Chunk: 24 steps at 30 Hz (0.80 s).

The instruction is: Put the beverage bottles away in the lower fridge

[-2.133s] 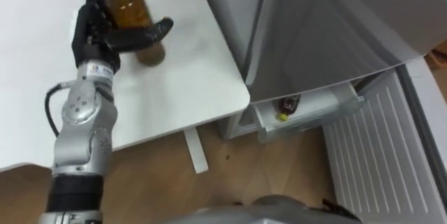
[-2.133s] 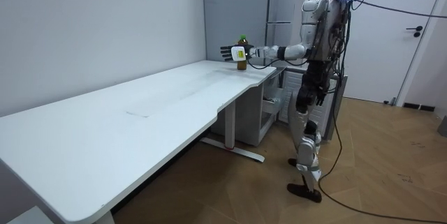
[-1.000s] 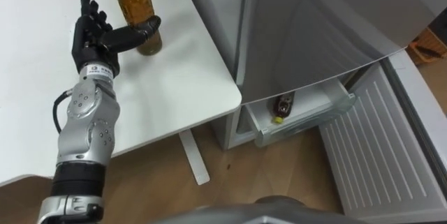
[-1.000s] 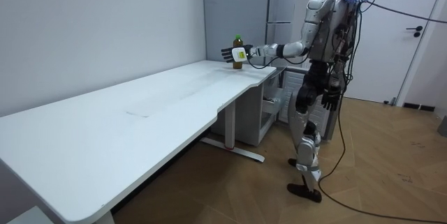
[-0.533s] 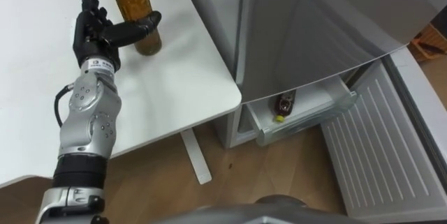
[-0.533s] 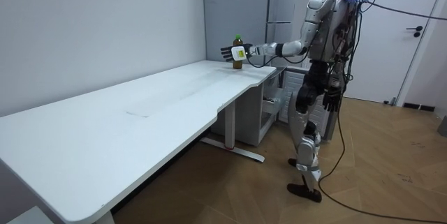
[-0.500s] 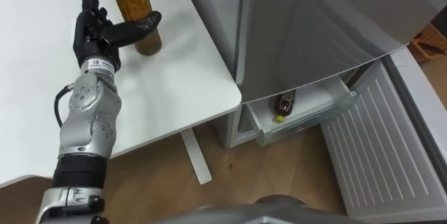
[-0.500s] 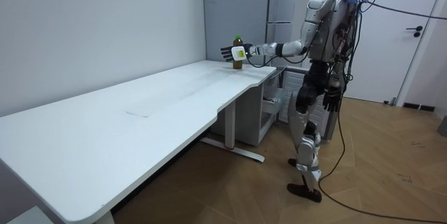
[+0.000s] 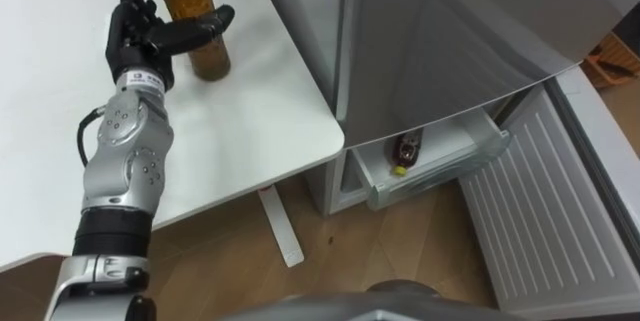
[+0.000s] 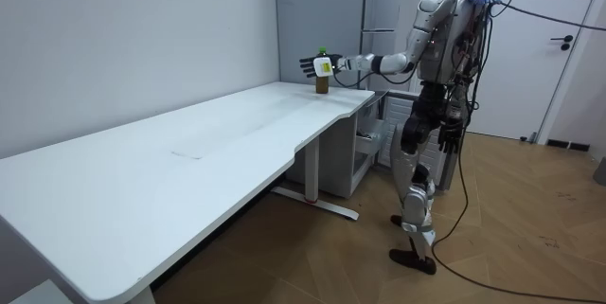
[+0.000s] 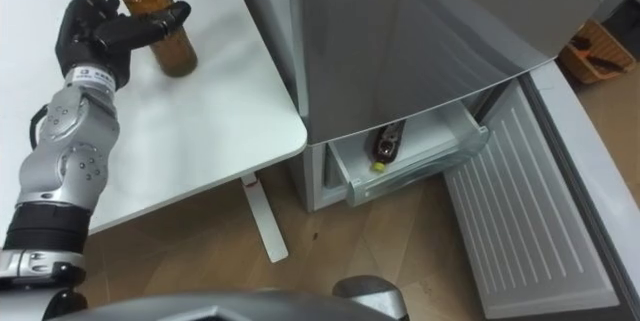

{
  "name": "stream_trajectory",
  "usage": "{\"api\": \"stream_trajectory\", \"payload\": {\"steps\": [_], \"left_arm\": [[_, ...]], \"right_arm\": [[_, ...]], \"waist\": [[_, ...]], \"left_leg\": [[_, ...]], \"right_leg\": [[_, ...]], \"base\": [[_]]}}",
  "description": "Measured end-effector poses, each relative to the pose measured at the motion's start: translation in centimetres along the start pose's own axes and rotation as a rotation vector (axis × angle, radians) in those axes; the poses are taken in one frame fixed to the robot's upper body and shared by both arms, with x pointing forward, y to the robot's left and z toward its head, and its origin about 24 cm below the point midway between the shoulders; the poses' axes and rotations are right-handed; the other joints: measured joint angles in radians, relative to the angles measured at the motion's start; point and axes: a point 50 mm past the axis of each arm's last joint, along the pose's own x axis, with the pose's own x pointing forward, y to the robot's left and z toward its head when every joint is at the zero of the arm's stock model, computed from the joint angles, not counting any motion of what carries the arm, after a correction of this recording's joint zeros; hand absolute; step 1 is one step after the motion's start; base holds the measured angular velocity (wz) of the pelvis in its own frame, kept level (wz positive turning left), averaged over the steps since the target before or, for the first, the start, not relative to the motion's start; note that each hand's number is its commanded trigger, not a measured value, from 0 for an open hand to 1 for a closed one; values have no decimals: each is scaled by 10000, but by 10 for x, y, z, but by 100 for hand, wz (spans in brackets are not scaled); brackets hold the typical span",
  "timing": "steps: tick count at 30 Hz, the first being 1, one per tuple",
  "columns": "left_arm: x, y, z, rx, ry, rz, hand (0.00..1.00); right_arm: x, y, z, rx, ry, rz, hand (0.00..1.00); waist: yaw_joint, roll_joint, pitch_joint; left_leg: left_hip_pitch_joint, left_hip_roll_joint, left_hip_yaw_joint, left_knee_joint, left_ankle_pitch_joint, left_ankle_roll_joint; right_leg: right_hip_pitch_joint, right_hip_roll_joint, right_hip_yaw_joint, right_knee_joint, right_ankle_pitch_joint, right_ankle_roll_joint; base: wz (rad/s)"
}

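Observation:
A brown tea bottle with a green cap point(image 9: 203, 23) stands upright near the far right corner of the white table point(image 9: 260, 111). My left hand point(image 9: 138, 33) is just left of it, fingers straight and pointing up, thumb stretched across the bottle's front; nothing is gripped. The right eye view shows the same bottle point(image 11: 164, 23) and left hand point(image 11: 92, 27). A second dark bottle point(image 9: 404, 149) lies in the pulled-out lower fridge drawer point(image 9: 445, 168). In the room view my right hand point(image 10: 449, 137) hangs at my side.
The grey fridge point(image 9: 450, 31) stands right of the table, its lower door point(image 9: 545, 211) swung open to the right over the wooden floor. In the room view I stand to the right of the table's end and the fridge.
My left hand has risen a little beside the bottle, so the thumb now crosses it higher up. The eye view has shifted slightly. The bottle still stands on the table.

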Motion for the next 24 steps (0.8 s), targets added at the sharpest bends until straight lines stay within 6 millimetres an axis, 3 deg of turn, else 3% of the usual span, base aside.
{"api": "stream_trajectory", "payload": {"steps": [9, 17, 24], "left_arm": [[10, 13, -11, 156, 735, 507, 0], [19, 25, 0, 849, 609, 858, 0], [20, 32, 5, 821, 464, 1186, 0]], "right_arm": [[0, -1, 1, 16, -15, -3, 0], [-1, -5, 2, -41, -72, -137, 0], [-1, -7, -1, 286, 7, -303, 0]], "waist": [[-88, 116, -4], [-99, 193, -58], [-292, 170, -42]], "left_leg": [[52, 0, 144, -42, -3, 0], [-32, -10, 207, -38, -2, 1], [-1, -18, 246, 4, -2, 1]], "right_leg": [[-118, 65, 206, 81, -23, 10], [-275, 67, 257, 274, -17, 7], [-299, 70, 312, 328, -46, 18]], "base": [[-5], [-1], [-1]]}}
